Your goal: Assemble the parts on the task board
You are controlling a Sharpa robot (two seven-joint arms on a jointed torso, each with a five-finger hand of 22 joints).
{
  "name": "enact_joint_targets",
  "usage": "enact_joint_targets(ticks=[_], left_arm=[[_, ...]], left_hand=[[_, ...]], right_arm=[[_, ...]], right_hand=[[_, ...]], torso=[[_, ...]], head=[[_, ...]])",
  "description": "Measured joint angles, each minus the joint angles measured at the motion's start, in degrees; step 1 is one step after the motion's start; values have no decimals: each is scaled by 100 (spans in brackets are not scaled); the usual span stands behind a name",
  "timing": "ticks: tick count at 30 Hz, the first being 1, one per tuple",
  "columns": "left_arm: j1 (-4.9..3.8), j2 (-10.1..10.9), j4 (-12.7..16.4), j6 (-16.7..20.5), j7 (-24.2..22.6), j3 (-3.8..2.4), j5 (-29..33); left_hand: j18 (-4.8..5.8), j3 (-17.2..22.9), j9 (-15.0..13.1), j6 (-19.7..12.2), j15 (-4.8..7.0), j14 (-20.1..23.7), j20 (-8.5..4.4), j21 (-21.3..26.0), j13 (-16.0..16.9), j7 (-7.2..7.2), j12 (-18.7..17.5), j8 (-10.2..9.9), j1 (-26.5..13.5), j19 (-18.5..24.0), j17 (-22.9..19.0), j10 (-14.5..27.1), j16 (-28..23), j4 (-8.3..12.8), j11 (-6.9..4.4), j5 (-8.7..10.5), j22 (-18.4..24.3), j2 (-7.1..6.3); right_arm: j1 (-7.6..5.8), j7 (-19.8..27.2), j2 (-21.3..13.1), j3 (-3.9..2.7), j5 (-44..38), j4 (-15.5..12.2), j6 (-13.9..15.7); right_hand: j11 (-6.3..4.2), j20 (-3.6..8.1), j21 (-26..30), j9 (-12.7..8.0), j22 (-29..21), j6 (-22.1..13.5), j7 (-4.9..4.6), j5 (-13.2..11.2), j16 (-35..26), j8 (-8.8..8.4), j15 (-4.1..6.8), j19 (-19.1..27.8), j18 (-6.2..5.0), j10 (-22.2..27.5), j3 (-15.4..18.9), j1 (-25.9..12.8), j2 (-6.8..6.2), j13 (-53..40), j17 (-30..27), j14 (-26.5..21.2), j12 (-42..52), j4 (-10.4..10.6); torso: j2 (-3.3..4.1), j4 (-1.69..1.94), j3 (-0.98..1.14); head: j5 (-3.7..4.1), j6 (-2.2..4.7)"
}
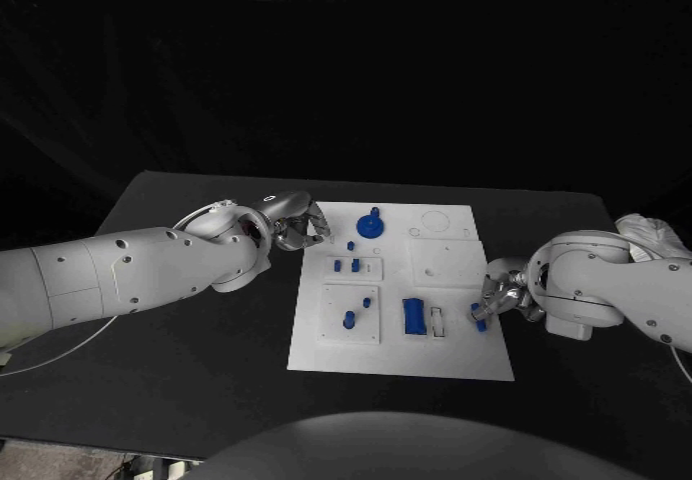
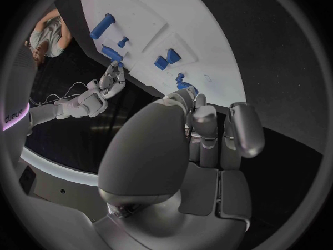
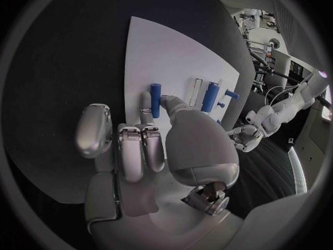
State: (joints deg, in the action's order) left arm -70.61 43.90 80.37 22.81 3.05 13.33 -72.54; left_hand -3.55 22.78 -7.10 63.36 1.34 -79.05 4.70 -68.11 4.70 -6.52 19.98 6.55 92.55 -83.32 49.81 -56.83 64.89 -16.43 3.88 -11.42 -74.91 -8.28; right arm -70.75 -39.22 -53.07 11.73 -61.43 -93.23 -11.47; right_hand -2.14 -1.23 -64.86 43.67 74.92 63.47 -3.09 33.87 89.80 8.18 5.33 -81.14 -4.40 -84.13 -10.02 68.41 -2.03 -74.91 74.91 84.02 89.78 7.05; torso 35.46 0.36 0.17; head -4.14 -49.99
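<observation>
At the centre of the head view the white board (image 1: 404, 340) is seen flat on the black desk (image 1: 173, 380), with blue parts spread over it: a round knobbed piece (image 1: 372, 226) upper centre, small pegs (image 1: 348, 266) below it, two more pegs (image 1: 356, 312) lower left, and a blue block (image 1: 414, 316) just beside an empty slot (image 1: 438, 321).

Handling, judged: the parts are taken to be small, rigid, light plastic, smooth enough to slip in metal fingers; not fragile, but easily tipped or rolled. A pinch across the middle of a cylinder's length is judged best.

Right hand (image 1: 498, 295): placed at the board's right edge, right of centre. A short blue cylinder (image 3: 155, 99) is seen at the fingertips (image 3: 166, 100) in the right wrist view; it appears to lie on the board and to be touched or lightly pinched. A full hold cannot be confirmed. The other fingers are curled close together.

Left hand (image 1: 293, 222): placed at the board's upper-left corner, fingers (image 2: 244, 129) loosely curled, gapped, nothing seen held. The knobbed piece (image 2: 183, 84) lies clear of the fingertips; it is not touched.
</observation>
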Motion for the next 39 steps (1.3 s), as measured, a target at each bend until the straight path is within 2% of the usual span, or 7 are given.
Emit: enact_joint_targets(ticks=[3,7,9,14,17,28,39], left_arm=[[0,9,2,-2,5,0,0],[0,13,2,-4,12,0,0],[0,13,2,-5,14,0,0],[2,10,0,-7,17,0,0],[2,15,0,-8,21,0,0],[3,23,4,-15,41,0,0],[3,34,7,-26,57,0,1]], left_hand=[[-1,0,0,0,0,0,0,0,0,0,0,0,0,0,0,0,0,0,0,0,0,0],[-1,0,1,0,0,0,0,0,0,0,0,0,0,0,0,0,0,0,0,0,0,0],[-1,0,1,0,0,0,0,0,0,0,0,0,0,0,0,0,0,0,0,0,0,0],[-1,0,-4,0,0,0,0,0,-1,0,0,0,0,0,0,0,0,0,0,0,0,0],[-1,0,-4,0,0,0,0,0,-1,0,0,0,0,0,0,0,0,0,0,0,0,0],[-1,0,-3,0,0,0,0,0,-1,0,0,0,0,0,0,0,0,0,0,0,0,0],[-1,0,-3,0,0,0,0,0,-1,0,0,0,0,0,-8,0,0,0,0,0,-4,0]], right_arm=[[-1,0,-66,5,174,-31,116],[-22,-1,-160,19,397,-91,244],[-30,-7,-194,32,515,-121,296],[-35,-20,-229,55,778,-184,370],[-36,-27,-227,63,920,-219,399],[-55,-48,-100,73,1257,-368,430],[-93,-54,114,71,1629,-293,359]], right_hand=[[1,0,0,-25,0,-17,-17,3,0,-39,0,0,0,0,-1,-22,21,0,0,0,0,-1],[3,0,0,-42,0,-3,-2,8,0,-252,0,0,0,3,-21,-32,32,0,0,0,0,7],[10,0,0,-160,-1,-3,-2,9,0,-244,0,0,1,10,-22,-33,31,0,-1,0,0,7],[11,0,0,-220,-1,-1,6,9,0,-223,0,0,0,11,-53,-82,27,0,-1,0,0,-24],[11,0,0,-194,-1,2,29,9,0,-236,0,0,1,11,-182,-134,-25,0,-1,0,0,-152],[11,0,29,-170,-1,-43,65,-96,0,-198,0,-1,1,12,-285,-223,5,0,-1,0,0,-224],[12,0,42,-156,-1,-67,61,-130,0,-199,0,-1,1,12,-292,-223,5,0,-1,0,0,-231]], torso=[[1,0,-1],[0,0,-1],[0,0,0],[-1,1,0],[-1,1,-1],[1,4,1],[-1,5,0]], head=[[-12,0],[-13,0],[-13,0],[-10,0],[-17,0],[-19,0],[-22,0]])
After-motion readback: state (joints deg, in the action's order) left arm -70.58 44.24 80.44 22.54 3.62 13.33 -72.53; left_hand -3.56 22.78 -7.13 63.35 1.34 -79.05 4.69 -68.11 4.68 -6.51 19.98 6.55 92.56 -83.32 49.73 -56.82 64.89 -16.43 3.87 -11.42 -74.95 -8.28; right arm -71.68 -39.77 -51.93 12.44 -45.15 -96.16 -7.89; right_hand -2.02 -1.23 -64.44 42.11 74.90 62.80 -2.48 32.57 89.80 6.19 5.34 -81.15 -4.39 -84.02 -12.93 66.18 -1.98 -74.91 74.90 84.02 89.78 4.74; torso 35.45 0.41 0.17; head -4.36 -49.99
